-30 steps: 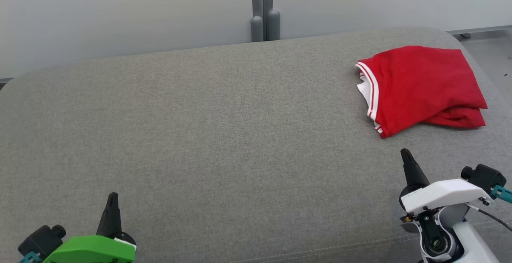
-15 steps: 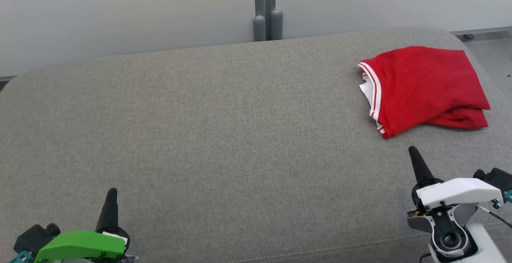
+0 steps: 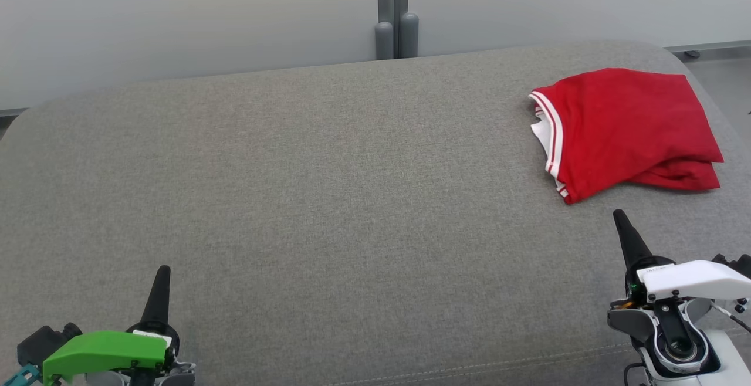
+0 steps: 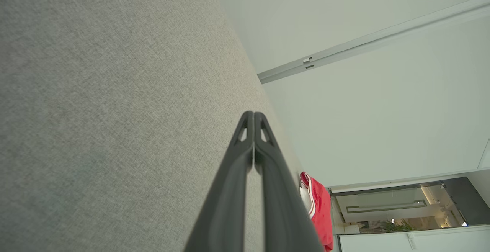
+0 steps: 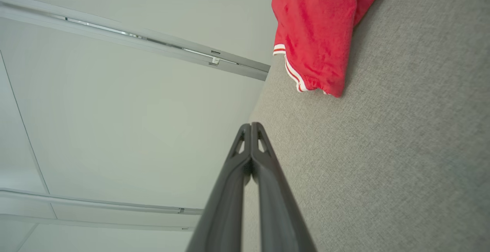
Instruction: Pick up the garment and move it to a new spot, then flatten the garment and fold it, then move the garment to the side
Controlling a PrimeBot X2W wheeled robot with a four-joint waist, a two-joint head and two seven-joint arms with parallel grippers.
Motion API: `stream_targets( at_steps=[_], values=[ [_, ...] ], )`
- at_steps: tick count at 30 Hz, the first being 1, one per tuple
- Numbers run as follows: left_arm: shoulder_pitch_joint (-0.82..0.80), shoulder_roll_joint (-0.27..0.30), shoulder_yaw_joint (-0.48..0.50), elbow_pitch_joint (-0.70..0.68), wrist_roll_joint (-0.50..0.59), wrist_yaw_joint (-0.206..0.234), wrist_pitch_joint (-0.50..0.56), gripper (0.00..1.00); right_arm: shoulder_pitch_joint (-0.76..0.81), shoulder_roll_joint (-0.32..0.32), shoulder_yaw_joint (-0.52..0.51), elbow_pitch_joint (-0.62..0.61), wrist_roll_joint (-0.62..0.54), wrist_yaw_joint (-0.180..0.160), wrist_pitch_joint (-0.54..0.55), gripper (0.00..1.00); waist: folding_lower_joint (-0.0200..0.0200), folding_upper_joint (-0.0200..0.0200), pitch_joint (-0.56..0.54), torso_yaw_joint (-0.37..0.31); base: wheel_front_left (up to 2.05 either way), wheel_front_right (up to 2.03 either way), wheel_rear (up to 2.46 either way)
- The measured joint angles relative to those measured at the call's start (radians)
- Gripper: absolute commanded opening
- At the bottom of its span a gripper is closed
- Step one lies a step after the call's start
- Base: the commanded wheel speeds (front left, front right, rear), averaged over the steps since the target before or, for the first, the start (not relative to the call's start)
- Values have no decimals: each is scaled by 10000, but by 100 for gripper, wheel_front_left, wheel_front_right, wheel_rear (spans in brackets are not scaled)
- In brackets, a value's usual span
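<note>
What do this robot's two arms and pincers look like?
Nearly twins. Each ends in two long, dark, tapering fingers with slots near the tips. The left pincer wears a green plastic cover, the right pincer a white plastic cover over a round grey joint.

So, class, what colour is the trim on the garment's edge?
White stripes on the red garment; best in head view.
</note>
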Motion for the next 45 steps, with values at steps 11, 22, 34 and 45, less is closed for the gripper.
stream_targets(
  at_steps=[11,22,34,45],
  values=[
    [-254,25,132,217,-1331,-280,355,0,-77,115,-523,33,1386,282,347,0,0,0,12,60,0,0,0],
    [-478,48,290,397,-2757,-556,694,0,-102,217,-1049,54,2765,552,688,0,0,0,24,120,0,0,0],
    [-618,59,336,527,-3122,-633,788,0,-110,278,-1229,94,3195,616,788,0,0,0,26,135,0,0,0],
    [-627,59,341,560,-3122,-663,788,0,-113,278,-1233,111,3195,617,788,0,0,0,24,135,0,0,0]
  ],
)
